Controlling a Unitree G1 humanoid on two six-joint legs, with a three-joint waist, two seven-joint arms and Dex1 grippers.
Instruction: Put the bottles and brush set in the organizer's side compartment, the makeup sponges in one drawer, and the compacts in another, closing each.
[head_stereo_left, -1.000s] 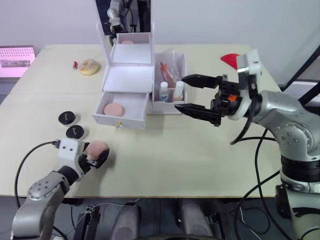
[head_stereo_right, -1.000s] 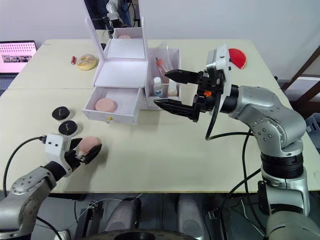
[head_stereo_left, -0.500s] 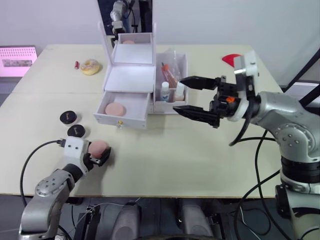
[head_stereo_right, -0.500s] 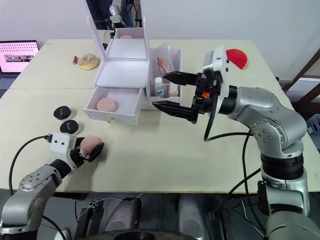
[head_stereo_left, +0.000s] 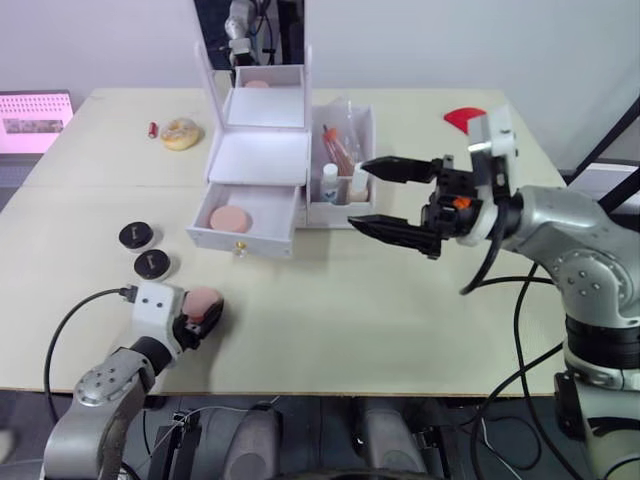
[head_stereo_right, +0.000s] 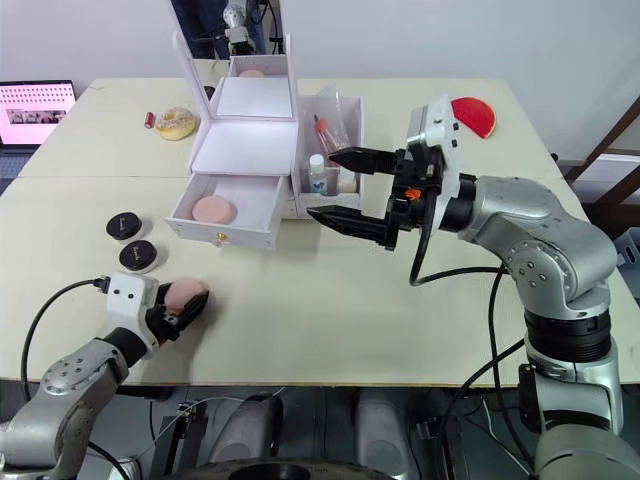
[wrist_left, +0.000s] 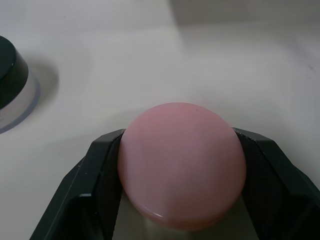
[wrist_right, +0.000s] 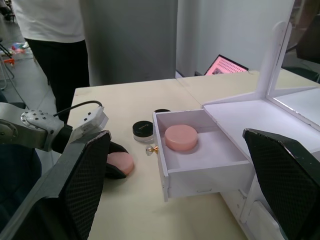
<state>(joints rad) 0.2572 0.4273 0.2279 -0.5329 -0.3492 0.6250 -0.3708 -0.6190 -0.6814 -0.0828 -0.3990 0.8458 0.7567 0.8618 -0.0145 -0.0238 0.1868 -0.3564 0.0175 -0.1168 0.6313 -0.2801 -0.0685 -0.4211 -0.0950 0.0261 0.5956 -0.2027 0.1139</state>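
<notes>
I see the round pink makeup sponge (wrist_left: 182, 165) clamped between the left gripper's (head_stereo_right: 172, 308) black fingers (wrist_left: 95, 190), low over the cream bench (head_stereo_left: 330, 300) near its front left edge. Just beyond it sit two round black-lidded compacts (head_stereo_left: 151, 264), side by side on the bench, apart from the sponge.

Further back is the white plastic organizer (head_stereo_left: 258, 160) with an upright mirror. Its lower drawer (head_stereo_left: 245, 222) is pulled open with a small gold knob on the front, and a second pink makeup sponge (head_stereo_left: 229, 218) lies flat inside it. The white side compartment (head_stereo_left: 345, 150) on the organizer's right holds two small white bottles (head_stereo_left: 329, 183) at the front and what looks like a brush set (head_stereo_left: 335, 145) standing behind them; I can't make out its details.

The right gripper (head_stereo_left: 395, 196) hangs in the air just right of the side compartment, fingers spread wide apart and holding nothing, pointed toward the organizer. From the right wrist view I see the open drawer, the sponge in it, a compact beside it, and the left gripper with its sponge beyond.

Far back left on the bench I see a yellowish round object (head_stereo_left: 180, 132) with a small red thing (head_stereo_left: 151, 129) beside it. A red disc (head_stereo_right: 473, 116) sits at the back right. A pink-lit screen (head_stereo_left: 32, 110) is off the bench's left edge. A person in a white top and dark trousers (wrist_right: 55, 45) stands beyond the bench in the right wrist view.
</notes>
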